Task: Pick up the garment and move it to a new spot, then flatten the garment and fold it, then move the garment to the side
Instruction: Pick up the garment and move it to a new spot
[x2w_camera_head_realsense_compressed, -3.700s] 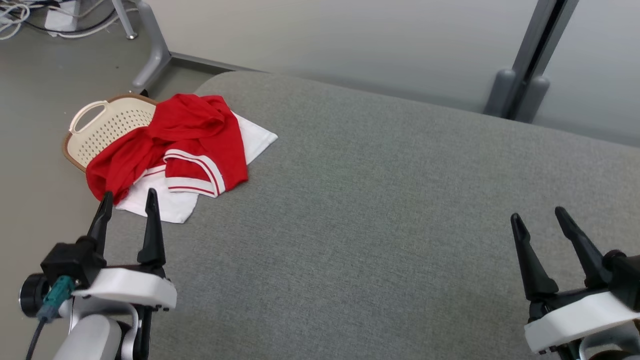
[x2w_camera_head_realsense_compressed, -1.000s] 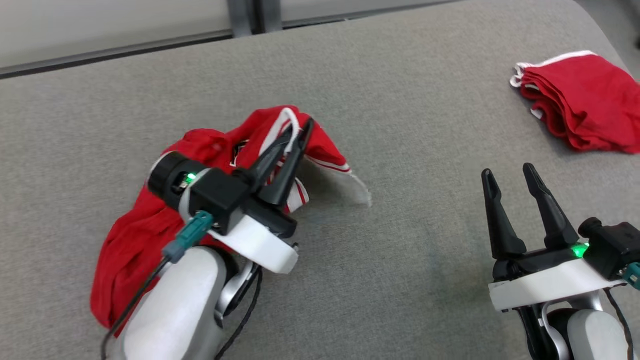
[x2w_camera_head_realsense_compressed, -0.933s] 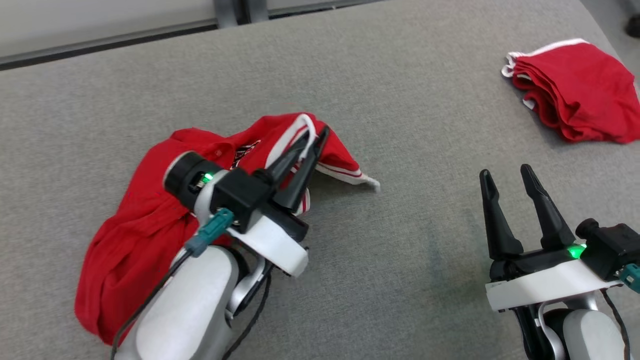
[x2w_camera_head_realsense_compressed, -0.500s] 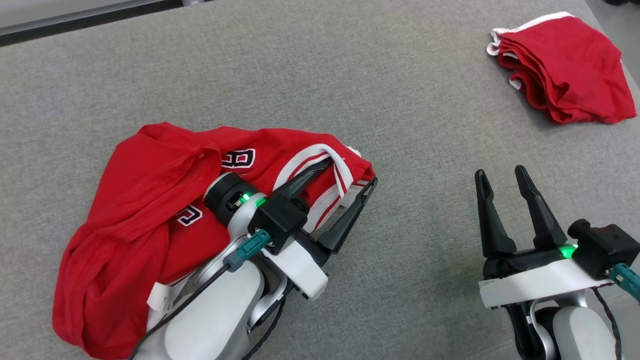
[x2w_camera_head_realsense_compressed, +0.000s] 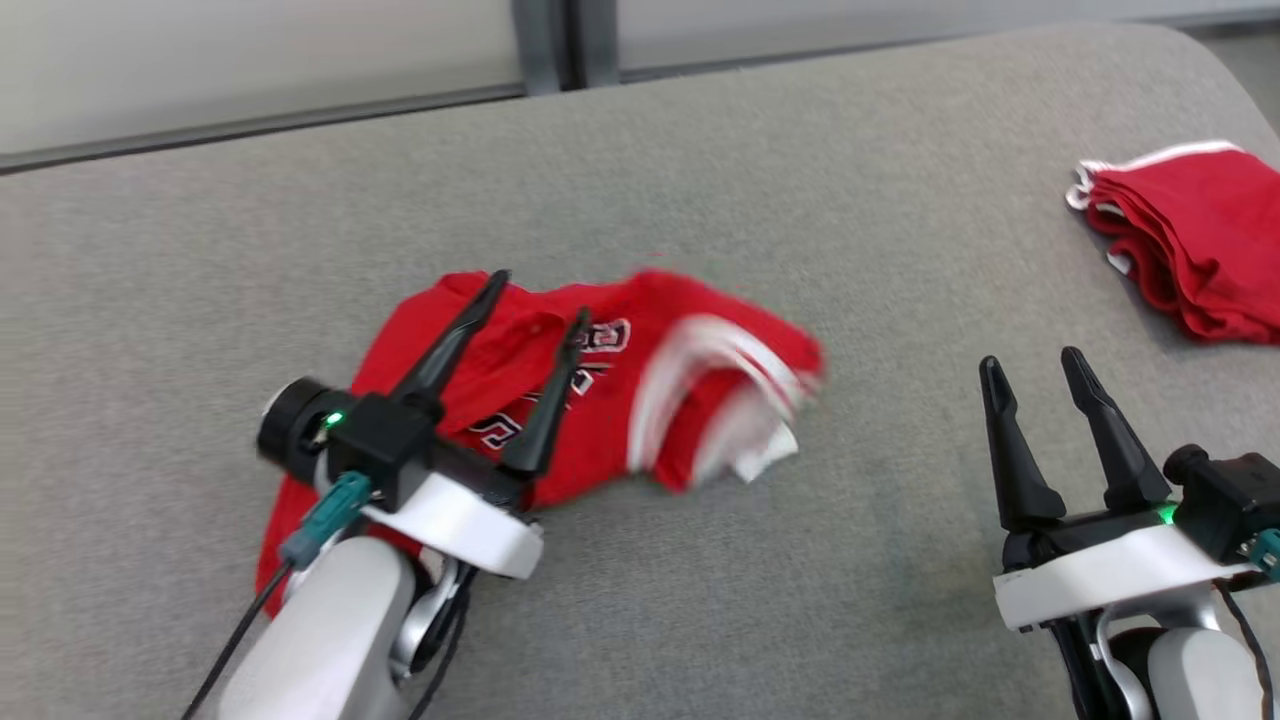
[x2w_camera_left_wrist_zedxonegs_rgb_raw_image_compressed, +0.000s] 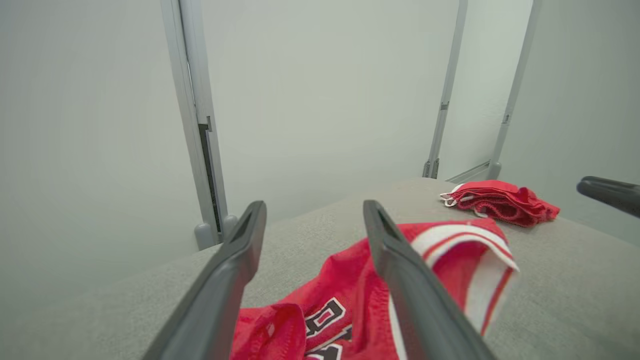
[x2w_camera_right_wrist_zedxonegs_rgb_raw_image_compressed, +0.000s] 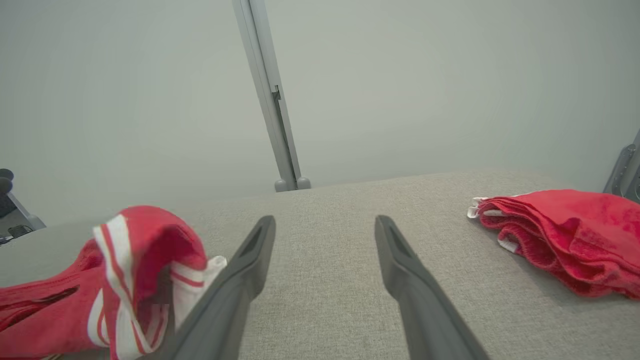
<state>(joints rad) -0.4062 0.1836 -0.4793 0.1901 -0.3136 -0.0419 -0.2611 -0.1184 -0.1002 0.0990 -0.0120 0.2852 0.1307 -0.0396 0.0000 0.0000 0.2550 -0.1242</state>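
**Inspector:** The position of the red jersey (x2w_camera_head_realsense_compressed: 600, 390) is to be stated.

**Assessor:** It is found crumpled on the grey padded surface (x2w_camera_head_realsense_compressed: 700, 150), well apart from the folded red pile (x2w_camera_head_realsense_compressed: 1190, 240) and to that pile's left; a white-striped edge (x2w_camera_left_wrist_zedxonegs_rgb_raw_image_compressed: 465, 240) is turned up on the side nearest the pile; that edge is blurred in the head view.

**Inspector:** And the pincers?

**Assessor:** The left gripper (x2w_camera_head_realsense_compressed: 538, 297) is seen released, its fingers spread with nothing between them; it is raised over the half of the jersey farther from the pile; contact with the cloth cannot be confirmed. The right gripper (x2w_camera_head_realsense_compressed: 1031, 357) is likewise spread and empty; it is placed between the jersey and the pile, nearer the robot than either.

**Inspector:** Which step is judged to be in hand?

**Assessor:** The relocation is judged complete; flattening is judged due.

**Inspector:** What is recommended?

**Assessor:** The striped edge is best taken by the right gripper, being on the pile's side; the opposite end is best taken by the left. A single layer should be pinched at each end; bunched layers should be avoided, since creases would be locked in. The cloth should be drawn apart low over the surface; the spread should be kept clear of the pile.
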